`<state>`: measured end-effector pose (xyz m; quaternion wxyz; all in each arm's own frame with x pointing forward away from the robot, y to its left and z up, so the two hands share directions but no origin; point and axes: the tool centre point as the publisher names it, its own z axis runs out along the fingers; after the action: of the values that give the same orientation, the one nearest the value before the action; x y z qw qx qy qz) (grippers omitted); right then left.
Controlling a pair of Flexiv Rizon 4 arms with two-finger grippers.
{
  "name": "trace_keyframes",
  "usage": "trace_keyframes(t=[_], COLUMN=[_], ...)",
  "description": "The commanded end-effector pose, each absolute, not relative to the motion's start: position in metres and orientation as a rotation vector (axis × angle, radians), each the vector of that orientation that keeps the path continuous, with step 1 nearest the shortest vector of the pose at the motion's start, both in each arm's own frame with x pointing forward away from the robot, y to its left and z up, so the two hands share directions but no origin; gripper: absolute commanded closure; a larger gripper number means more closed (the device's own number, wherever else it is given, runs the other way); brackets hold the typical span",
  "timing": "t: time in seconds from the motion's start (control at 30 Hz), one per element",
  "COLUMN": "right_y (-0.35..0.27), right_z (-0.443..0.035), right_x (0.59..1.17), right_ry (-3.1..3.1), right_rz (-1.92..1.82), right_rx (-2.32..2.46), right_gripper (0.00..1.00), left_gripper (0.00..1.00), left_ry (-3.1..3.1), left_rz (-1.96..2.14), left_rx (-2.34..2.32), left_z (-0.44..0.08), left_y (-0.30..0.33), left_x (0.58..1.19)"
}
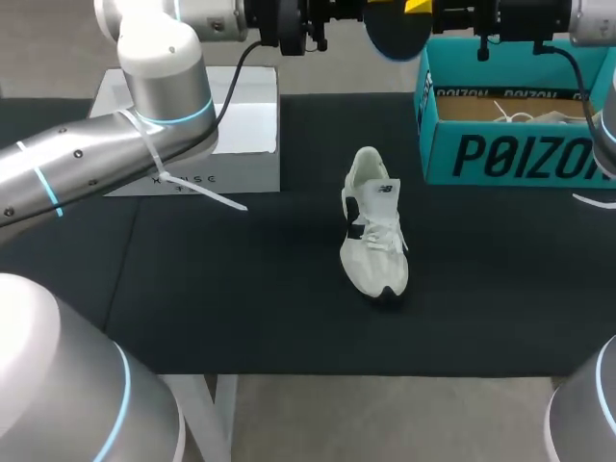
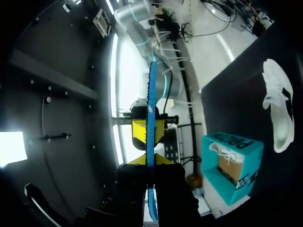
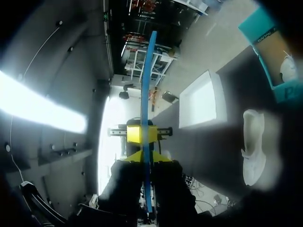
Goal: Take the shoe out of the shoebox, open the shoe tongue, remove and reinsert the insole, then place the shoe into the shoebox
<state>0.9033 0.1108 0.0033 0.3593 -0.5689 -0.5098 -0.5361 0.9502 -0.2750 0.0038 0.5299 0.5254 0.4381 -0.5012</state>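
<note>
Left hand [image 2: 147,161] and right hand [image 3: 146,156] both appear pinched on the blue insole [image 1: 397,37], held high over the surface [image 1: 241,289] — the shoe [image 1: 373,231] lies below, near the shoebox [image 1: 520,154] — so removal looks done, and reinsertion calls for lowering it into the shoe's mouth.

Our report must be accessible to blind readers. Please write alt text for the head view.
A white shoe lies on the black table, while the left arm and right arm hold a blue insole above the far edge. A teal shoebox containing a second shoe stands far right.
</note>
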Motion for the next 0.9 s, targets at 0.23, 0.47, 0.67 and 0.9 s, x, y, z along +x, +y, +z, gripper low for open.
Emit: trace_keyframes(t=[0.23,0.47,0.67,0.9], right_y=[0.109,0.096,0.085,0.086], right_z=[-0.001,-0.005,-0.011,-0.017], right_x=[0.906,0.919,0.93,0.936], right_ry=[-1.327,-1.345,-1.329,-1.374], right_rz=[-1.393,-1.441,-1.482,-1.51], right_rx=[-1.471,-1.485,-1.475,-1.444], right_gripper=[1.0,1.0,1.0,1.0], left_gripper=[0.0,0.0,0.0,0.0], left_ry=[1.096,1.193,1.336,1.519], left_rz=[-1.172,-1.176,-1.123,-1.104], left_rx=[1.236,1.276,1.27,1.306], left_z=[0.001,-0.014,-0.034,-0.057], left_y=[-0.276,-0.255,-0.218,-0.163], left_x=[0.953,0.96,0.965,0.957])
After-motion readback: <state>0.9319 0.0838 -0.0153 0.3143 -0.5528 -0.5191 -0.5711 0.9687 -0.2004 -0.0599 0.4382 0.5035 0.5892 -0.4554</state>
